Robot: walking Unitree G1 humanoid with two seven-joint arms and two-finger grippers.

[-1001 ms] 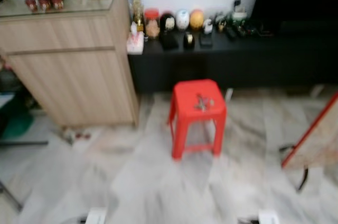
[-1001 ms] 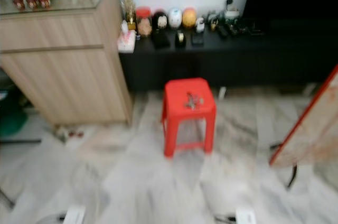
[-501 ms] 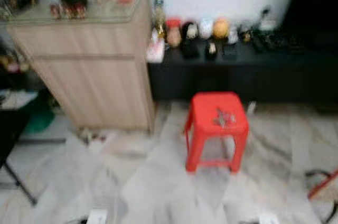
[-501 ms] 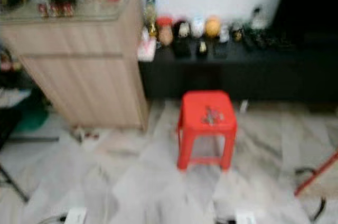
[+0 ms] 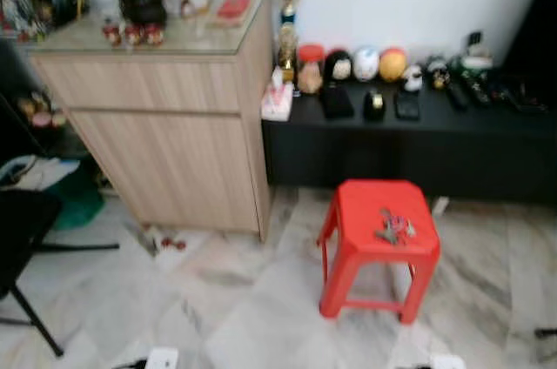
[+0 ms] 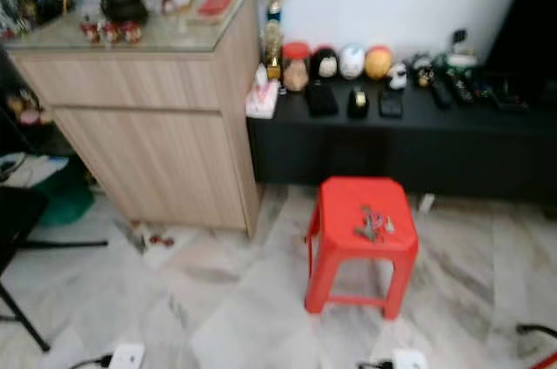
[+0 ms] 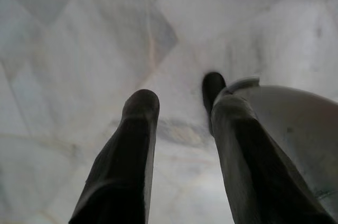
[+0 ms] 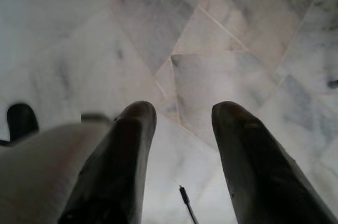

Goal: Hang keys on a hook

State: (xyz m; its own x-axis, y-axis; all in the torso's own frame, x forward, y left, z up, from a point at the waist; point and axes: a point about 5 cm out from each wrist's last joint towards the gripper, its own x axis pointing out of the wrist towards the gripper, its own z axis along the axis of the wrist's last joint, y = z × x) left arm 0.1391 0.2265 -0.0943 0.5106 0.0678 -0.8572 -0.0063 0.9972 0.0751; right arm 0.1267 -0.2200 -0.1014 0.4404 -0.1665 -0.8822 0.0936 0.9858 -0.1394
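The keys (image 5: 394,226) lie on top of the red stool (image 5: 379,247). Approach the stool squarely and stop close before reaching. The left gripper (image 7: 177,105) and right gripper (image 8: 179,115) hang idle, fingers apart, empty. The floor (image 5: 235,299) around the stool is pale marble. A wooden cabinet (image 5: 165,117) stands left of the stool, a black bench (image 5: 418,138) behind.

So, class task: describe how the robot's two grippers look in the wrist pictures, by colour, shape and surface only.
Each gripper has two long black jaws. The left gripper shows rounded, blunt tips on thick matte stems that widen toward the camera, seen against pale marble floor. The right gripper looks the same: two dark, smooth, rounded jaws with no markings that can be made out.
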